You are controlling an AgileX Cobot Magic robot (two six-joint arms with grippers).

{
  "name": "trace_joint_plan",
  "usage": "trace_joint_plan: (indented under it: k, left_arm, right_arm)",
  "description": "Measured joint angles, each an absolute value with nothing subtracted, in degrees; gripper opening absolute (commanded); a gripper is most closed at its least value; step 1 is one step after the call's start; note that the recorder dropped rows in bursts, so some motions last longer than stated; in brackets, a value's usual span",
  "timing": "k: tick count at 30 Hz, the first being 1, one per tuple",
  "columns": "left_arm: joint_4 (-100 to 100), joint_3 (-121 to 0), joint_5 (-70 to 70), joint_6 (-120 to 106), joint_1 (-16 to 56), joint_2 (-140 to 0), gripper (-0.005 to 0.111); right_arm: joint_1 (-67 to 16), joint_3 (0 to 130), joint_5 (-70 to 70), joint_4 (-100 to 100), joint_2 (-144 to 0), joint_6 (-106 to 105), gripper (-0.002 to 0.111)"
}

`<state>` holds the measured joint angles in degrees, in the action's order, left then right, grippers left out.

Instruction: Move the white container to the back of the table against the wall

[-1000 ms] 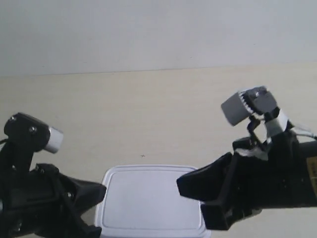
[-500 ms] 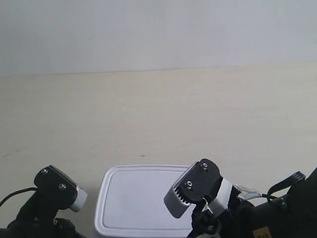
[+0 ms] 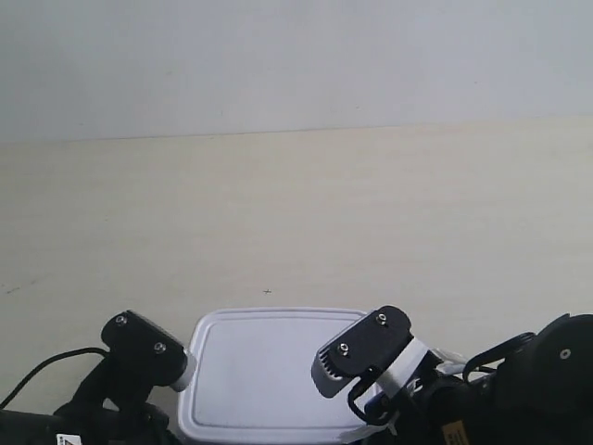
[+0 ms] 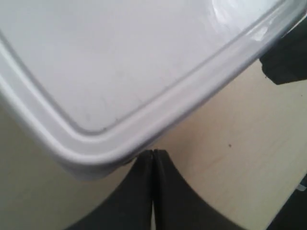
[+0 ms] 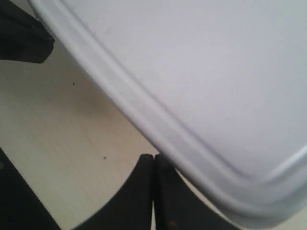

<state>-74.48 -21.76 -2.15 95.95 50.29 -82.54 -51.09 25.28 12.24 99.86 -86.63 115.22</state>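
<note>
Versus one second ago: both arms lower and drawn in close to the white container; container itself in the same spot.

Wall: plain light grey, fills the upper part of the exterior view.

Table: pale beige wood grain, meets the wall along a straight line; a few tiny dark specks.

White container: lies lid-up at the near edge of the exterior view, well apart from the wall, between the two arms.

Arm at the exterior view's left: just beside the container's side.

Arm at the exterior view's right: overlaps the container's near corner.

Left gripper: fingers pressed together, nothing held; tips meet right at the container's rounded corner, below the lid rim. Cannot tell whether touching.

Right gripper: likewise closed tight and holding nothing; tips just beside the container's rim, near a corner.
</note>
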Motion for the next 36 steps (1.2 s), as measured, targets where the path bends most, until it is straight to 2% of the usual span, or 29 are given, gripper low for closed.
trace_joint_plan:
  k: [11, 17, 36]
  left_arm:
    - [-75.97, -25.77, 2.56, 95.95, 50.29, -88.02, 0.0]
    - [-76.09, -26.53, 7.13, 95.95, 50.29, -88.14, 0.0]
    - [-80.47, -30.58, 9.95, 95.95, 47.89, -88.36, 0.0]
  right_arm:
    - [-51.09, 25.28, 7.62, 99.86, -86.63, 116.06, 0.0]
    - [-51.09, 25.87, 4.73, 99.86, -86.88, 116.74, 0.0]
    - [-51.21, 32.09, -4.52, 99.86, -94.78, 114.52, 0.0]
